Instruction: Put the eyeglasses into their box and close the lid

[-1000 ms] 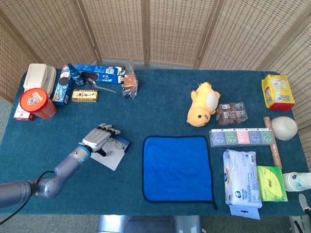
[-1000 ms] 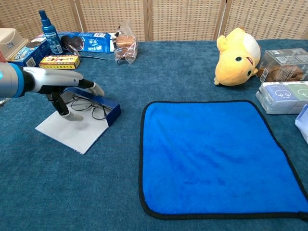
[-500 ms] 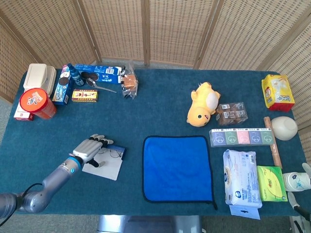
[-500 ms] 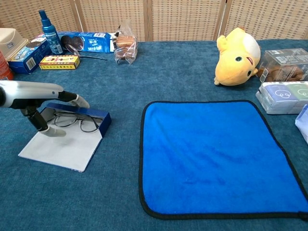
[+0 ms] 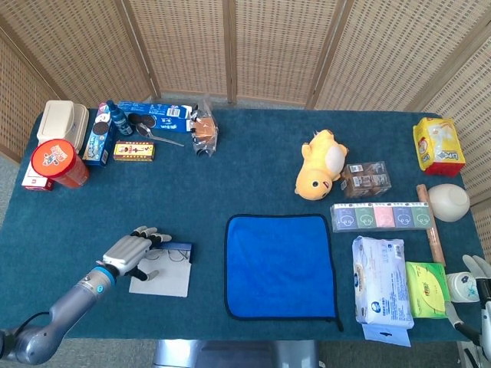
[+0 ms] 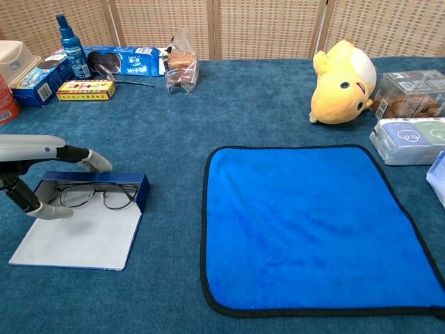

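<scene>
The eyeglasses box (image 6: 136, 189) lies open at the near left of the table, a shallow blue tray with its white-lined lid (image 6: 80, 242) flat toward me. The black-framed eyeglasses (image 6: 103, 198) lie inside the tray. My left hand (image 6: 35, 147) straddles the box's left end, one finger behind the back wall and the thumb in front beside the left lens. The head view shows the same left hand (image 5: 126, 251) at the box (image 5: 163, 276), with the eyeglasses (image 5: 170, 256) in it. My right hand (image 5: 479, 268) only peeks in at the right edge, and its fingers are too cropped to judge.
A blue cloth (image 5: 280, 264) lies just right of the box. Snack boxes, a spray bottle (image 6: 69, 38) and a red tub (image 5: 55, 162) crowd the far left. A yellow plush (image 5: 322, 162), tissue packs (image 5: 380, 290) and a white bottle (image 5: 462, 287) fill the right side.
The left hand has drawn back toward the near left edge, and the open box with the eyeglasses has slid and turned along with it. The right hand has moved further into view at the right edge.
</scene>
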